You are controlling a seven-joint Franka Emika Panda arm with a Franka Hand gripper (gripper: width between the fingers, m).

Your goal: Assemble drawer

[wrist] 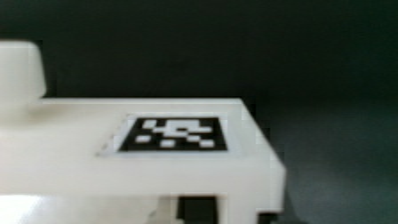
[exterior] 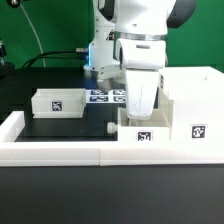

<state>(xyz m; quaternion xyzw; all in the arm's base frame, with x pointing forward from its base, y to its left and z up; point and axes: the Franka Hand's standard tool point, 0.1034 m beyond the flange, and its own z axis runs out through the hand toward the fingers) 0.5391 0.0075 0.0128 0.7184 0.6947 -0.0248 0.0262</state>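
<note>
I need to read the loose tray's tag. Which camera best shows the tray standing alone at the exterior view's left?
The exterior view: the loose tray shows whole there, tag facing the camera, apart from the gripper. The wrist view is filled by another tagged white part close up; that tray is not in it.

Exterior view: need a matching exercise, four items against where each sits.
Items:
1. loose tray
2. casing
3. marker board
4. gripper

Places:
A. exterior view's right, tallest white part
B. centre, down over the second tray beside the casing
C. exterior view's left, standing alone
D. lying flat at the back

Pairs: 1-C, 2-A, 3-D, 4-B
</note>
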